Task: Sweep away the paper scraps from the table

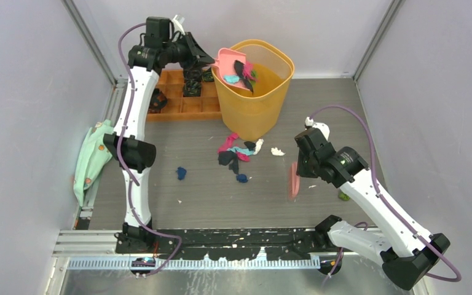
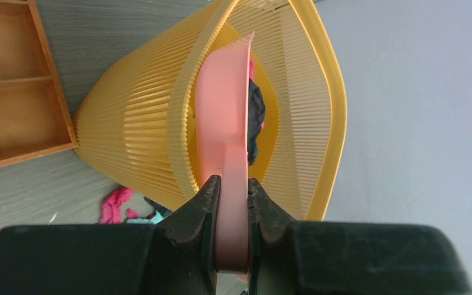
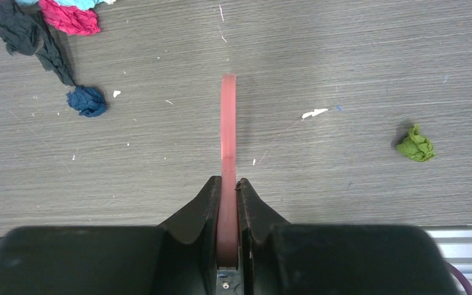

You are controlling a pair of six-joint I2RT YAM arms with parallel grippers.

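Observation:
My left gripper [image 1: 208,60] [image 2: 233,184] is shut on the handle of the pink dustpan [image 1: 228,64] [image 2: 221,104], tipped over the yellow bin [image 1: 255,92] [image 2: 141,135] with paper scraps [image 1: 243,72] on it. More paper scraps lie on the table [image 1: 190,203] in front of the bin: a mixed cluster [image 1: 236,153], a white one [image 1: 277,151], two dark blue ones [image 1: 181,173] [image 3: 86,101] and a green one [image 1: 343,196] [image 3: 415,145]. My right gripper [image 1: 300,165] [image 3: 228,182] is shut on a thin pink sweeper [image 1: 293,180] [image 3: 228,123] standing edge-on over the table.
An orange compartmented tray [image 1: 181,98] [image 2: 12,92] with black-and-green bands [image 1: 192,83] stands left of the bin. A mint-green cloth [image 1: 92,157] hangs at the table's left edge. The metal rail [image 1: 221,243] runs along the near edge.

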